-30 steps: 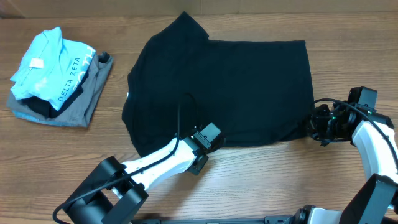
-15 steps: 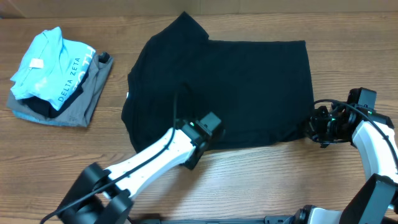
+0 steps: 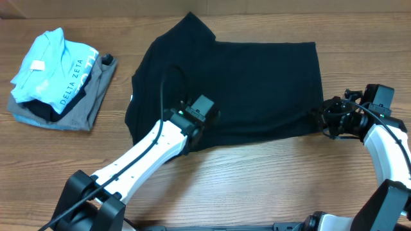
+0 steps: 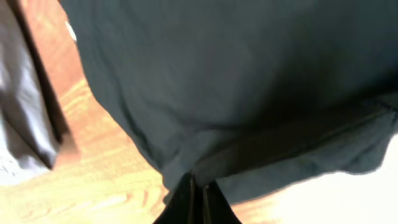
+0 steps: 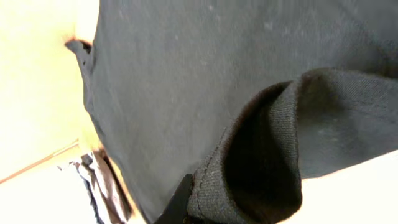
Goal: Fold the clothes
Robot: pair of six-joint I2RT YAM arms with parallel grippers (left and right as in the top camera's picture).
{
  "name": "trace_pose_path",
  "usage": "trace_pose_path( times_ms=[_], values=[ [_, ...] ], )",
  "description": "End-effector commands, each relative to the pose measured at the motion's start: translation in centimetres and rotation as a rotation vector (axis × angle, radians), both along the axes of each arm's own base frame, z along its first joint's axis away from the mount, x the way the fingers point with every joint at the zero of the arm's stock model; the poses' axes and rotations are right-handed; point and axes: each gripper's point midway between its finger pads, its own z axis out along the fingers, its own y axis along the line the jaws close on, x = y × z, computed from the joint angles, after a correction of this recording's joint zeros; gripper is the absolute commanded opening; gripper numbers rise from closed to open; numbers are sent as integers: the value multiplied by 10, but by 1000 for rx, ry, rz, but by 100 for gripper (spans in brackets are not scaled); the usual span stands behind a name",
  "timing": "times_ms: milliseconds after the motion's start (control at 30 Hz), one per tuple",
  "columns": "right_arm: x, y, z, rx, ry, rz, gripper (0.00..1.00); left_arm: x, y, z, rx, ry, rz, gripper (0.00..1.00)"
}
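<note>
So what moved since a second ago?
The left end effector, shut on the near hem of the T-shirt, carried it away from the robot, over the shirt. The right end effector, shut on the hem's right corner, moved the same way a little. The pile at the left stayed put.

Btm centre: left gripper (image 4: 198, 190), jaws pressed together on the edge of the black T-shirt (image 4: 236, 81), which fills most of the frame w/ a fold across its lower part. Left: wooden surface (image 4: 93, 162); far-left edge, grey fabric (image 4: 22, 106). Top left: white tag (image 4: 70, 30).
</note>
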Motion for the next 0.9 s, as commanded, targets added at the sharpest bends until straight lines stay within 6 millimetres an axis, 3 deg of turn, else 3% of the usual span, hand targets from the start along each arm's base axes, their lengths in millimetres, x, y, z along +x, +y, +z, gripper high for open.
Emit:
trace_pose_path(
  times_ms=[0,367,633,867],
  values=[
    [9,-13,5,-56,-1,-55,4,21,6,15,24,-63,-52,4],
    [24,-28,7,-116,-48,-103,4,60,-9,27,20,-162,-222,6],
    [34,-31,5,-136,-71,-126,4,72,0,30,26,-184,-226,7],
    [44,-25,-9,-156,-67,-108,4,78,1,32,13,-207,-213,9]
  ],
)
